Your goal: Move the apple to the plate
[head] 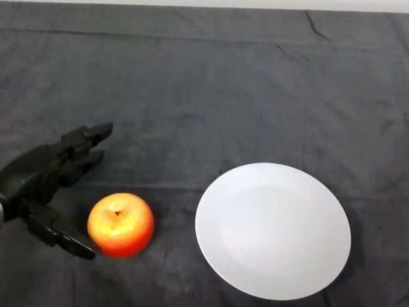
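Note:
A red and yellow apple (121, 224) stands on the dark cloth at the lower left, stem up. A white round plate (273, 230) lies to its right, bare, a short gap away. My left hand (35, 179) is just left of the apple. Its fingers (86, 142) reach out straight above and behind the apple, and its thumb (61, 236) lies low beside the apple's left side. The hand is open around the apple's left side and does not hold it.
The dark wrinkled cloth (211, 96) covers the whole table. Its far edge runs along the top of the view.

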Tool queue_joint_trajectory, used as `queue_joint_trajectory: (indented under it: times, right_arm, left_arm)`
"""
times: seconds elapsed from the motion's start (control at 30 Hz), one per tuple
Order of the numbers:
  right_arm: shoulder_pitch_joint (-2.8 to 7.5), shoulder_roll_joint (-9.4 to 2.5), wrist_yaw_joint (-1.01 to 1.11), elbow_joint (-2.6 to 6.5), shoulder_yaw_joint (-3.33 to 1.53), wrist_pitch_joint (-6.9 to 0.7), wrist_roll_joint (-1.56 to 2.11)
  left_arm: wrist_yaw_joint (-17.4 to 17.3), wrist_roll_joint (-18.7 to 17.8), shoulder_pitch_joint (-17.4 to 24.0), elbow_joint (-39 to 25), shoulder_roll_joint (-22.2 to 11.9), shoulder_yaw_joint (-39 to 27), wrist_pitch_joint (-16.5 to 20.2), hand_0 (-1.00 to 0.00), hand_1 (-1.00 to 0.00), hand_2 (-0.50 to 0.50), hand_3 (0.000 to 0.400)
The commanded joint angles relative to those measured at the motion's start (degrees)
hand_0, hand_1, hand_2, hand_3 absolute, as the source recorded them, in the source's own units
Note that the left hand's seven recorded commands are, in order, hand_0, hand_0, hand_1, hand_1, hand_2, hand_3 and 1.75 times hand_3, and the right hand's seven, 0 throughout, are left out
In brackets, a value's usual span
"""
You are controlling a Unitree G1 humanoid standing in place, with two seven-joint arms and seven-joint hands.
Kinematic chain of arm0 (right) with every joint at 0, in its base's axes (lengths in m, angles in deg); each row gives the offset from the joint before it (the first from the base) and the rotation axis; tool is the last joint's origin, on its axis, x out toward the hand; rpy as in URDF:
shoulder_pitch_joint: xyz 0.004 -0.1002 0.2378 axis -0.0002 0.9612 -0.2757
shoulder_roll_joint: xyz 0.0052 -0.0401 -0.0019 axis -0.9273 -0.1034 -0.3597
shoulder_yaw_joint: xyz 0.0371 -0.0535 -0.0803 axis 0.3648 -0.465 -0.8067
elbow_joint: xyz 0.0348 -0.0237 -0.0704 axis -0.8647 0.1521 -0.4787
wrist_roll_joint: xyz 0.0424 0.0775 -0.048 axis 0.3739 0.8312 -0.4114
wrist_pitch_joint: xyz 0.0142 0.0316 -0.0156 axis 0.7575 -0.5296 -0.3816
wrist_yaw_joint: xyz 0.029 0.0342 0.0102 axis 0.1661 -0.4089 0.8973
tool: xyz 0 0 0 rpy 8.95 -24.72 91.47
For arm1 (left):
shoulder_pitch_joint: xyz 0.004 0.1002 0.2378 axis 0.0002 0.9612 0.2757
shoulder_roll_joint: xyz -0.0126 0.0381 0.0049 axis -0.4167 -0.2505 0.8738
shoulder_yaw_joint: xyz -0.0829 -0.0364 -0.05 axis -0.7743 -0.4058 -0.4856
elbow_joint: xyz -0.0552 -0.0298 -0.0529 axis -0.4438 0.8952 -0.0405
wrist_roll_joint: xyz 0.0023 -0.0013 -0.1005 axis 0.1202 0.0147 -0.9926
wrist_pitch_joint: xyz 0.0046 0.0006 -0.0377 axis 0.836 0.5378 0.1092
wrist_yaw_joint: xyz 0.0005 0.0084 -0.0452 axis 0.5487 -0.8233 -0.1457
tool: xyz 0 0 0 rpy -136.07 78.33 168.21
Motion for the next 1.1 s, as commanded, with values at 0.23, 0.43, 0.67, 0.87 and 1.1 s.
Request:
queue_joint_trajectory:
  times: [0.23, 0.43, 0.67, 0.87, 1.1]
  right_arm:
    - [2.65, 0.81, 0.47, -0.78, 0.58, -0.77, 0.55]
    - [2.66, 0.81, 0.48, -0.8, 0.59, -0.78, 0.55]
    - [2.67, 0.8, 0.48, -0.82, 0.6, -0.79, 0.54]
    - [2.68, 0.8, 0.49, -0.85, 0.61, -0.8, 0.54]
    - [2.72, 0.8, 0.5, -0.9, 0.62, -0.83, 0.54]
  left_arm:
    - [-0.37, 2.88, -0.94, -0.73, 1.96, 3.49, 0.75, 0.0, 0.0, 0.0, 0.0]
    - [-0.36, 4.01, -1.6, -0.24, 2.34, 4.38, -0.64, 0.0, 0.0, 0.0, 0.0]
    - [0.47, 6.14, -1.79, -1.87, 1.97, 5.3, -1.95, 0.0, 0.0, 0.0, 0.0]
    - [2.22, 8.67, -2.39, -3.01, 1.96, 6.17, -3.86, 0.0, 0.0, 0.0, 0.0]
    - [5.12, 11.81, -3.49, -3.93, 2.4, 7.05, -6.86, 0.0, 0.0, 0.0, 0.0]
